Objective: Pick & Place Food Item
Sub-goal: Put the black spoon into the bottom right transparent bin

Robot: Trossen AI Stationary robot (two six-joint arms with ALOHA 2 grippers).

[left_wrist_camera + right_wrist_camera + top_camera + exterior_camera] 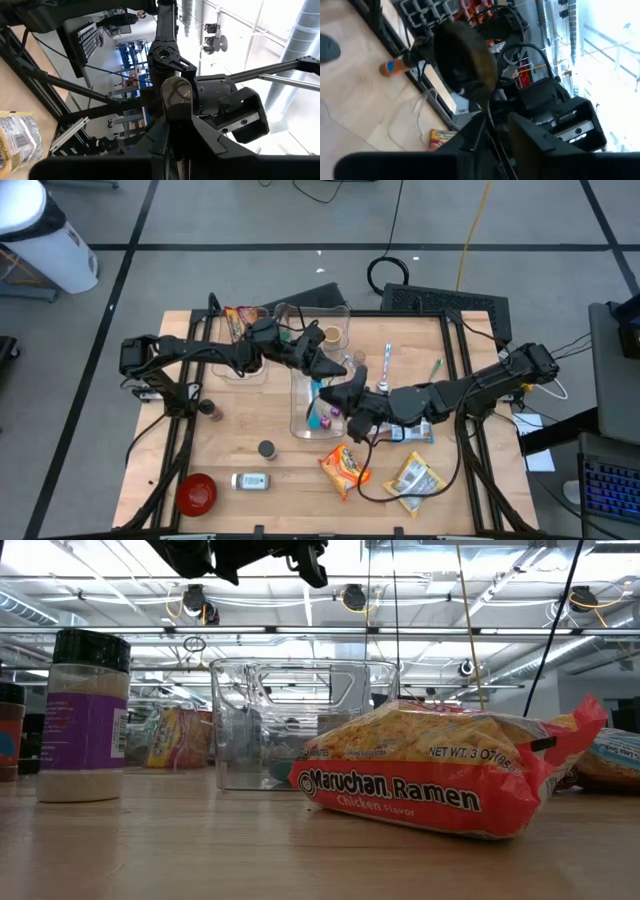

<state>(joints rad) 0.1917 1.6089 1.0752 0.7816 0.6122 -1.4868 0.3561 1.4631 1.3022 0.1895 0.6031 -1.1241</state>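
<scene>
Right hand (347, 392) fingers blurred; red bowl (196, 494) whole in the high view.

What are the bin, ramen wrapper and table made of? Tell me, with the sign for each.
Bin: clear hard plastic, glossy; the room shows through its walls.
Ramen wrapper: thin printed plastic film, shiny, crinkled, with a crimped end.
Table: light wood, matte, probably sealed; grain lines show.

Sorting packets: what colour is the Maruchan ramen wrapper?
The ramen packet is red-orange with white lettering, clearest in the low view.
</scene>
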